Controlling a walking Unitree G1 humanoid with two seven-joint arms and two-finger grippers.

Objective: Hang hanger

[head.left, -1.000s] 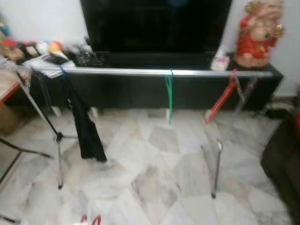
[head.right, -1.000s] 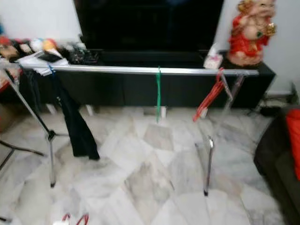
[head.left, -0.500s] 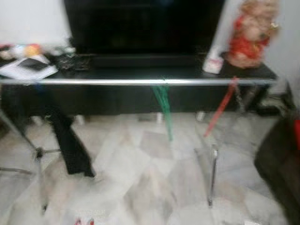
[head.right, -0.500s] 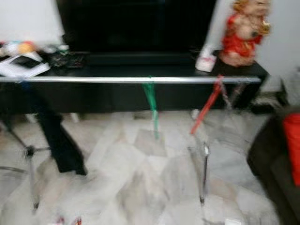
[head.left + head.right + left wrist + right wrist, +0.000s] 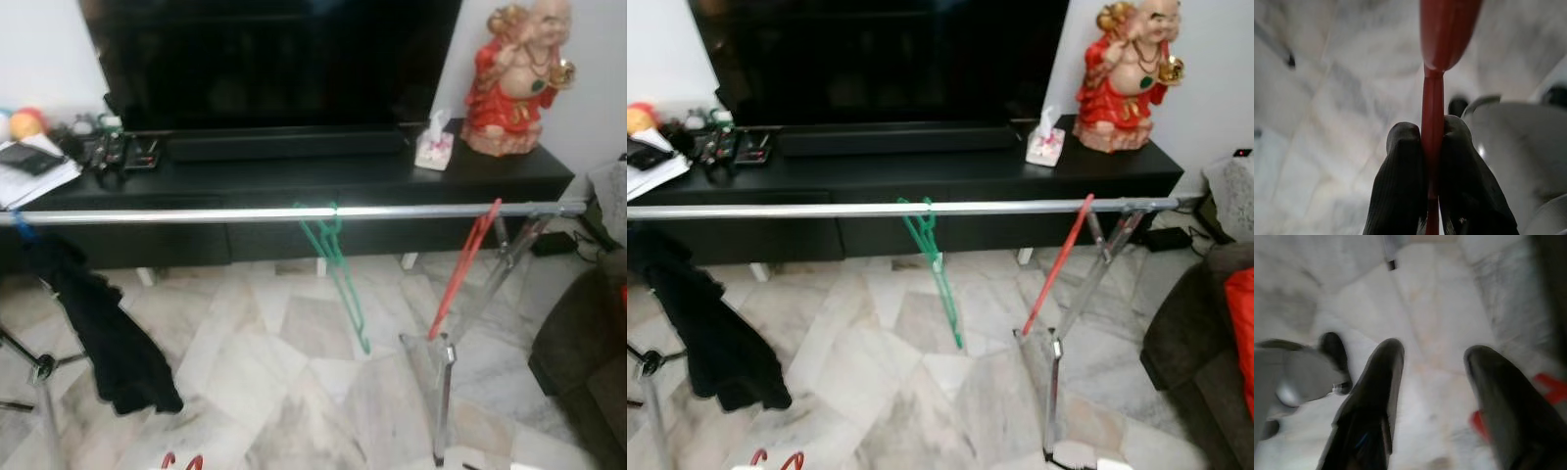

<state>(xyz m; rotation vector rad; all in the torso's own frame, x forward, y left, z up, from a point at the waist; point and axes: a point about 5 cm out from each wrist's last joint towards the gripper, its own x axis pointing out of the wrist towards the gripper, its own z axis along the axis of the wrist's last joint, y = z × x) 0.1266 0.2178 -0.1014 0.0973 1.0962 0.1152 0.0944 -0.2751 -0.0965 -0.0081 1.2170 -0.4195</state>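
While my left claw (image 5: 1431, 147) squeezes tight on the thin bar of the red hanger (image 5: 1434, 98) down low near me, it feels light, stiff and slippery, my right claw (image 5: 1432, 396) hangs open, and the silver rail (image 5: 294, 211) waits farther ahead.

a home living room: television (image 5: 274, 59), figurine (image 5: 514, 78), marble floor (image 5: 284, 392).
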